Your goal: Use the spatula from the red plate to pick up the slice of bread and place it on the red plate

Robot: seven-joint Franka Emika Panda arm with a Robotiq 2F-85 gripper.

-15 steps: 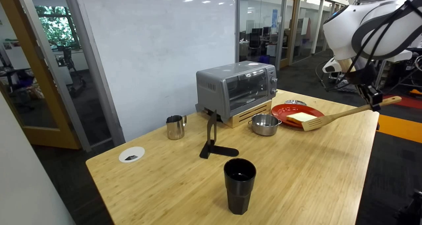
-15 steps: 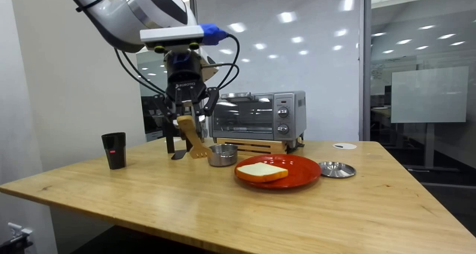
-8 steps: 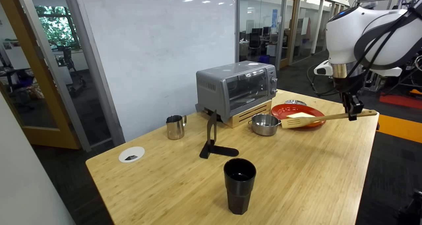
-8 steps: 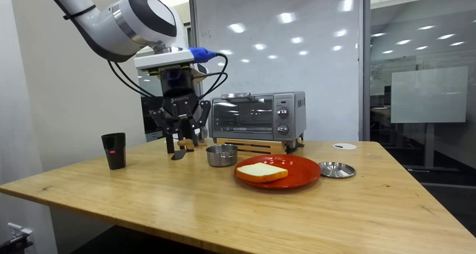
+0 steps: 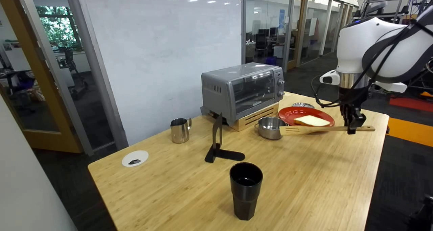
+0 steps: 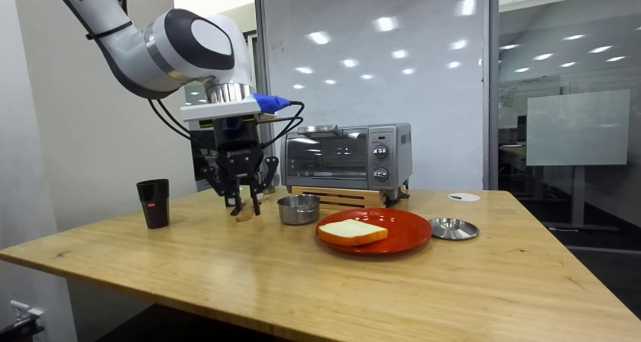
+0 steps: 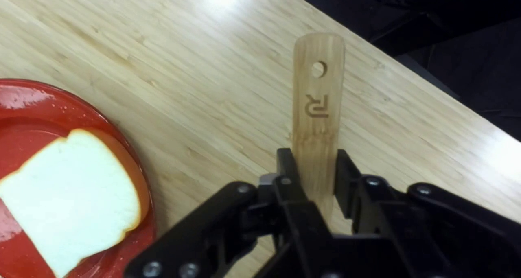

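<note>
My gripper [image 5: 351, 130] is shut on the handle of the wooden spatula [image 5: 324, 129] and holds it about level, low over the table. In the wrist view the fingers [image 7: 312, 152] press both sides of the handle [image 7: 318, 107], and its blade is out of sight. In an exterior view the blade overlaps the metal bowl; I cannot tell if they touch. In an exterior view the gripper [image 6: 248, 212] mostly hides the spatula [image 6: 244, 216]. The slice of bread [image 6: 352, 228] lies flat on the red plate [image 6: 405, 234], beside the gripper; it also shows in the wrist view [image 7: 73, 192].
The metal bowl [image 5: 270, 128] stands beside the plate, before the toaster oven [image 5: 243, 89] on its wooden rack. A silver lid [image 6: 453, 228] lies beyond the plate. A black cup [image 5: 246, 190], a black tool [image 5: 220, 149] and a metal pitcher [image 5: 180, 131] stand on the table.
My gripper has moved down with the spatula, which has gone from tilted, handle end up, to about level. In one exterior view it has shifted left. The bread and plate have not moved.
</note>
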